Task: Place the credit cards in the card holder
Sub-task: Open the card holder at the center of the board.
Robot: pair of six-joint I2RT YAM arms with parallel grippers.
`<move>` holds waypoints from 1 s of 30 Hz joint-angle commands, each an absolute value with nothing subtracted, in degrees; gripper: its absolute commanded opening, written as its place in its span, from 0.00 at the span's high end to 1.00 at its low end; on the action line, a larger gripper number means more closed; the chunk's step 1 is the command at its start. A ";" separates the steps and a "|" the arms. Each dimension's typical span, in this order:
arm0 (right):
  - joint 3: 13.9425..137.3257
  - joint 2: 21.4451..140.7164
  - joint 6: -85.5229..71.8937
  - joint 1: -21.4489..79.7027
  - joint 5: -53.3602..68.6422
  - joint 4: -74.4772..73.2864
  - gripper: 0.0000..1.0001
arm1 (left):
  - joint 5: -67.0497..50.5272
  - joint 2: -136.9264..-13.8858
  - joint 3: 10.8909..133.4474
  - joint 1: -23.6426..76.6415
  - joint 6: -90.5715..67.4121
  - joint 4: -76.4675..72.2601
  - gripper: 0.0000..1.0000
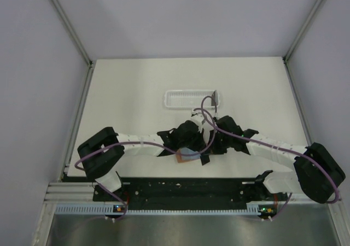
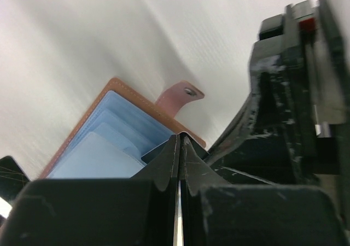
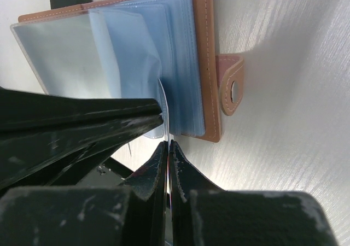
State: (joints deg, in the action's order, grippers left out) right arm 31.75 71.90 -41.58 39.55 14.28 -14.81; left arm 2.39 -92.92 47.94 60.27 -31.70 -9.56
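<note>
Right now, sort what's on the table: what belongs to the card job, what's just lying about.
Job: open card holder; black card beside it; left tool and right tool, both shut at the holder.
Lying about: white tray, farther back.

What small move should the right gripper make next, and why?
Probably the right gripper should slightly lift the clear sleeve that it seems to pinch, to widen that pocket. The card holder lies open, the left gripper is shut close to the sleeves, and a black card lies outside it.
</note>
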 commanded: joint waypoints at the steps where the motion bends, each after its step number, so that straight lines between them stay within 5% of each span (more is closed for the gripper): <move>1: 30.85 72.60 -40.87 38.94 12.48 -15.03 1.00 | 2.81 -95.62 50.62 60.47 -30.50 -12.13 1.00; 30: 30.67 73.56 -41.05 39.02 12.30 -14.33 1.00 | 10.10 -89.92 44.65 60.56 -27.95 -2.20 1.00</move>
